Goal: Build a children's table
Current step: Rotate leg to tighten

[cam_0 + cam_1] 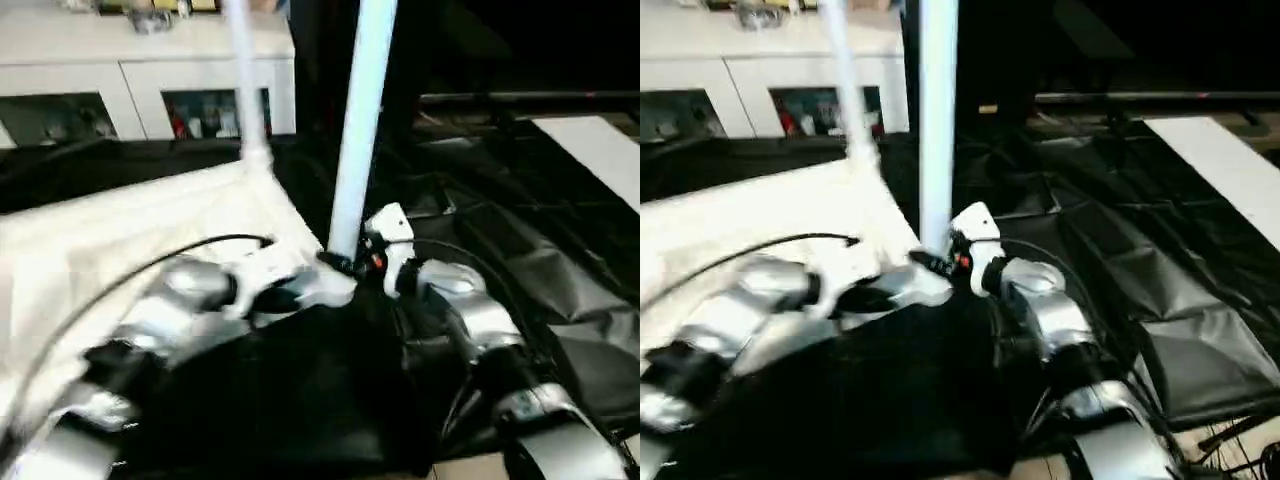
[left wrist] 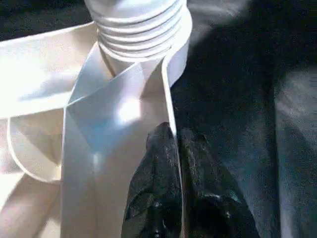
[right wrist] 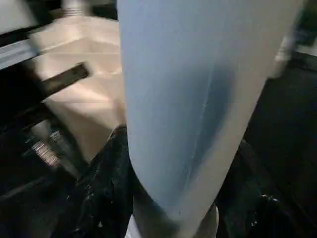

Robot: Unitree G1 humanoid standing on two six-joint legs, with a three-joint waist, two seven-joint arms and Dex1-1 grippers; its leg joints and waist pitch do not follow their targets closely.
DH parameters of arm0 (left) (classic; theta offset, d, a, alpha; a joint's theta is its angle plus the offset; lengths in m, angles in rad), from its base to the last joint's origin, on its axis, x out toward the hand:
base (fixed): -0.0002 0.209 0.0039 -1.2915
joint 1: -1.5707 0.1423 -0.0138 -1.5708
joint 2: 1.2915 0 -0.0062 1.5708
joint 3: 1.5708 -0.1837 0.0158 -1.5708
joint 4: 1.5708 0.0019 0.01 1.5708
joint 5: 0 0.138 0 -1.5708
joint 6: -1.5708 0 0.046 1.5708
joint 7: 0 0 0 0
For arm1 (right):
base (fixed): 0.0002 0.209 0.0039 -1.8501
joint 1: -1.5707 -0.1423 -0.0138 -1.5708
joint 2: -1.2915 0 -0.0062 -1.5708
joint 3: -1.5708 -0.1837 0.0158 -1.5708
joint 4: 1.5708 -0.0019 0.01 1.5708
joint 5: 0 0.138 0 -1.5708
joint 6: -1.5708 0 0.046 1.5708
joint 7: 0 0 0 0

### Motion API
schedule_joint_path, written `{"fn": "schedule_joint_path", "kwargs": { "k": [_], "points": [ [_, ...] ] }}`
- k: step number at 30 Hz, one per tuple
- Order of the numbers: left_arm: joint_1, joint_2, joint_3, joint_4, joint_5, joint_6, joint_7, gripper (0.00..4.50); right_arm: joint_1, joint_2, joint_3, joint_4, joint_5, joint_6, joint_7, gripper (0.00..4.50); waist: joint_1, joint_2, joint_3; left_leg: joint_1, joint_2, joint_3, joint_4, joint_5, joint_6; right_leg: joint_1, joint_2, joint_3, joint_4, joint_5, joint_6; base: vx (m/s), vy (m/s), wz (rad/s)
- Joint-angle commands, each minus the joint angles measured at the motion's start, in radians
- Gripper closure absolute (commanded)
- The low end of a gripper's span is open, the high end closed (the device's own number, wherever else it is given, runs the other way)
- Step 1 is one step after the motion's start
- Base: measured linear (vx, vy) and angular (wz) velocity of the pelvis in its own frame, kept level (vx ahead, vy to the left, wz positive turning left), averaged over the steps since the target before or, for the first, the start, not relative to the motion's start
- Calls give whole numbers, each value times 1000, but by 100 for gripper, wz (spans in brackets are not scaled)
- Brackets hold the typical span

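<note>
I see smooth, glossy white plastic on the table top (image 1: 150, 215) and legs (image 1: 357, 120), over wrinkled, faintly shiny black sheeting (image 1: 520, 260).

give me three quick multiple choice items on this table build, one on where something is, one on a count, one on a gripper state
1. Where does the right gripper hold the near leg?
A. near its base
B. at its top
C. not at all

2. How many legs stand upright on the tabletop?
A. none
B. two
C. four

3. How is the left gripper?
A. wide open
B. shut on the tabletop's edge rib
C. shut on a leg

Key: 1 A, its fingers flank the leg just above the corner. 2 B, the near leg and the far leg rise. 3 B, the left wrist view shows the fingers pinching the thin white wall.
</note>
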Motion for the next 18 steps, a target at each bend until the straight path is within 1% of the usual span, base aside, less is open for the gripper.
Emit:
{"fn": "schedule_joint_path", "kwargs": {
  "k": [1, 2, 3, 5, 6, 8, 9, 12, 14, 16, 17, 18],
  "points": [
    [23, 29, -38, -49, -26, -38, -129, 450, 94, -62, 56, 92, -47, 93, 46, 265, -3, 15, -23, -3, 52, -8, -56, -56, 80, 39, -61, 37, -45, 254, -263, 0, 0, 0],
    [33, 68, -29, -60, -35, -57, -171, 450, 104, -87, 66, 61, -38, 104, 108, 265, -1, 14, -24, -3, 52, -8, -55, -46, 85, 42, -59, 35, -45, 259, -265, 0, 0, 0],
    [36, 83, -26, -65, -39, -54, -187, 450, 106, -98, 75, 53, -40, 108, 133, 265, -2, 16, -23, -5, 51, -6, -52, -27, 92, 42, -57, 34, -41, 275, -268, 0, 0, 0],
    [48, 117, -24, -94, -58, -36, -222, 450, 113, -116, 86, 34, -49, 120, 188, 265, -1, 17, -22, -2, 53, -4, -52, -25, 98, 40, -59, 33, -42, 266, -277, 0, 0, 0],
    [50, 121, -24, -99, -62, -33, -228, 450, 114, -118, 87, 31, -50, 122, 196, 265, -1, 19, -21, -2, 54, -4, -53, -33, 96, 38, -60, 33, -43, 250, -282, 0, 0, 0],
    [61, 144, -25, -115, -78, -23, -265, 450, 113, -121, 93, 29, -51, 135, 218, 265, -2, 19, -18, -1, 56, -4, -56, -54, 85, 38, -60, 33, -45, 206, -286, 0, 0, 0],
    [61, 144, -25, -115, -78, -23, -265, 450, 113, -121, 93, 29, -51, 135, 218, 265, -3, 19, -17, -1, 56, -4, -59, -71, 76, 38, -61, 34, -48, 170, -284, 0, 0, 0],
    [66, 154, -29, -113, -74, -29, -272, 450, 108, -120, 102, 42, -60, 129, 215, 265, -6, 19, -15, 2, 57, -4, -63, -96, 53, 36, -62, 37, -51, 127, -285, 0, 0, 0],
    [65, 150, -30, -105, -69, -35, -255, 450, 107, -122, 112, 45, -64, 125, 208, 265, -7, 16, -16, 2, 56, -4, -61, -83, 50, 38, -62, 39, -50, 138, -284, 0, 0, 0],
    [59, 136, -28, -95, -65, -30, -227, 450, 101, -113, 106, 64, -75, 116, 164, 265, -8, 16, -16, 2, 53, -3, -59, -60, 53, 38, -61, 39, -48, 168, -283, 0, 0, 0],
    [57, 127, -27, -89, -63, -30, -213, 450, 94, -104, 98, 84, -86, 110, 122, 265, -7, 16, -16, 2, 53, -2, -59, -61, 53, 37, -61, 39, -48, 168, -283, 0, 0, 0],
    [57, 127, -27, -89, -63, -30, -213, 450, 94, -104, 98, 84, -86, 110, 122, 265, -7, 15, -14, 2, 53, -2, -60, -75, 51, 37, -62, 39, -50, 150, -281, 0, 0, 0]
  ]
}}
